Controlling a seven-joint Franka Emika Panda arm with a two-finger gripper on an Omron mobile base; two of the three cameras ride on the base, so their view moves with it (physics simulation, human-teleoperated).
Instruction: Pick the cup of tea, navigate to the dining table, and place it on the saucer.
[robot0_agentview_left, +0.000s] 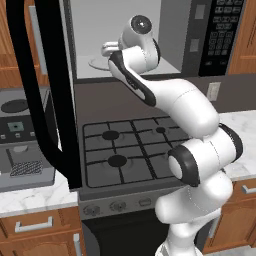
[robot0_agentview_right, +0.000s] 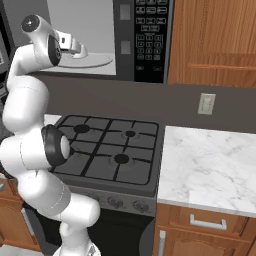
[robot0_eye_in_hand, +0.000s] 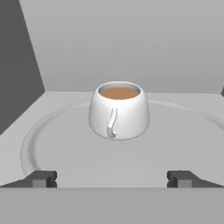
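We've got the gripper (robot0_eye_in_hand: 112, 178) inside the microwave (robot0_agentview_left: 210, 37) | jaws spread wide, holding nothing | cup of tea (robot0_eye_in_hand: 119, 110) upright on the turntable plate (robot0_eye_in_hand: 52, 144), just ahead.

My white jointed arm (robot0_agentview_left: 185, 105) reaches up and forward. My two-finger dark-tipped gripper (robot0_eye_in_hand: 112, 178) is level, jaws spread wide, holding nothing.

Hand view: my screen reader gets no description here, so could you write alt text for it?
A white cup of tea, filled with brown tea and handle facing the camera, stands upright on a round grey turntable plate inside a grey-walled microwave. The open gripper is level with it, fingertips apart and short of the cup.
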